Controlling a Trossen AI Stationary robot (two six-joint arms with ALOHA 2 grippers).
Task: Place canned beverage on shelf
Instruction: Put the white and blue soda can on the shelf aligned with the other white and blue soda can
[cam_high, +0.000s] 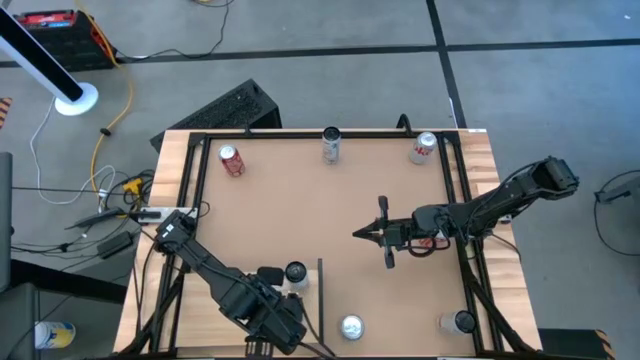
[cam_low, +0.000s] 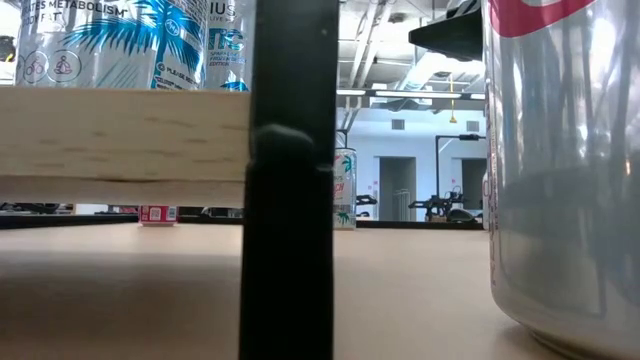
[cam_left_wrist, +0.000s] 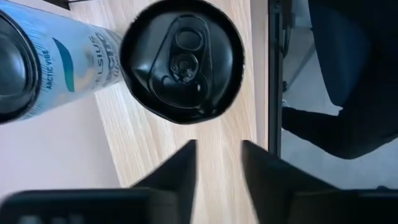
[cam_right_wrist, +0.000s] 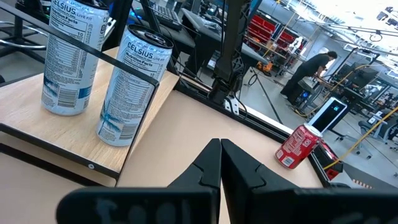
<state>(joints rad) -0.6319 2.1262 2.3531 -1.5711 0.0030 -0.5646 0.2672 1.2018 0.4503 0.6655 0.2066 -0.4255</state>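
Two Celsius cans stand upright on the pale wood shelf (cam_left_wrist: 186, 134), beside its black rail (cam_left_wrist: 272, 74). One has a black top (cam_left_wrist: 180, 59); the other (cam_left_wrist: 28, 62) stands beside it. Both show in the right wrist view (cam_right_wrist: 134, 84) (cam_right_wrist: 65, 62). My left gripper (cam_left_wrist: 217, 168) is open well above the shelf on the black-topped can's near side, touching nothing; it is at the table's near left (cam_high: 293, 296). My right gripper (cam_right_wrist: 221, 163) is shut and empty over the middle of the table (cam_high: 362, 235).
On the brown tabletop (cam_high: 290, 210), a red can (cam_high: 232, 160) stands at the far left. More cans stand at the far middle (cam_high: 331, 145), far right (cam_high: 424, 148), near middle (cam_high: 351, 326) and near right (cam_high: 462, 322). A person (cam_right_wrist: 311, 71) stands in the room beyond.
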